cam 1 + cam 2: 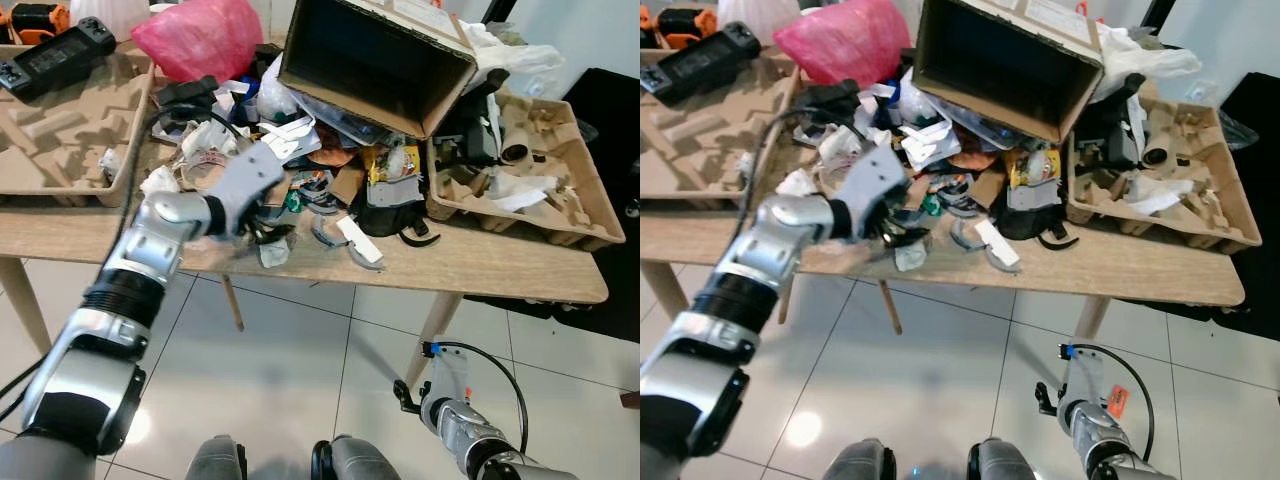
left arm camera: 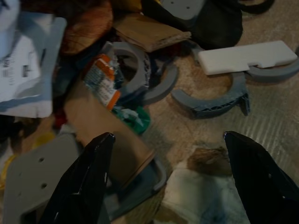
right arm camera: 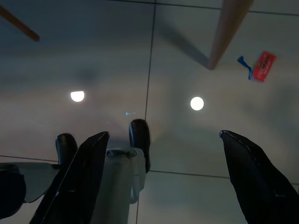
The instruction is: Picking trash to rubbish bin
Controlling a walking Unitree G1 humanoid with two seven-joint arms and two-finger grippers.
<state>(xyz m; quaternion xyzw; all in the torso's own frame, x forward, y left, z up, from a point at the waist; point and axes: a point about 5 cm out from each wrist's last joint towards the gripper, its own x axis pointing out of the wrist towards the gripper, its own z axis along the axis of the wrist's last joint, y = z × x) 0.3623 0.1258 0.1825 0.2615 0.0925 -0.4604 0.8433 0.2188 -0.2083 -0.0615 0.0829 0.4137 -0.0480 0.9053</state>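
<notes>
White floor tiles (image 1: pixel 290 370) lie open under a wooden table (image 1: pixel 500 270) whose near edge has a bare strip to the right of the trash pile (image 1: pixel 320 180), which is crowded by a tipped cardboard box (image 1: pixel 375 60) and pulp trays (image 1: pixel 520 175) at both ends. Reaching over that near edge, the left gripper (image 2: pixel 168 182) hovers spread wide above a crumpled white wad (image 2: pixel 201 196) and grey curved pieces (image 2: pixel 210 100). Low beside a table leg (image 3: pixel 231 30), the right gripper (image 3: pixel 163 177) hangs with fingers parted over the floor.

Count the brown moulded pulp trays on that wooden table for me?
2: one brown moulded pulp tray at the table's left end, holding a black controller; the other at the right end. The clutter may hide more.
</notes>
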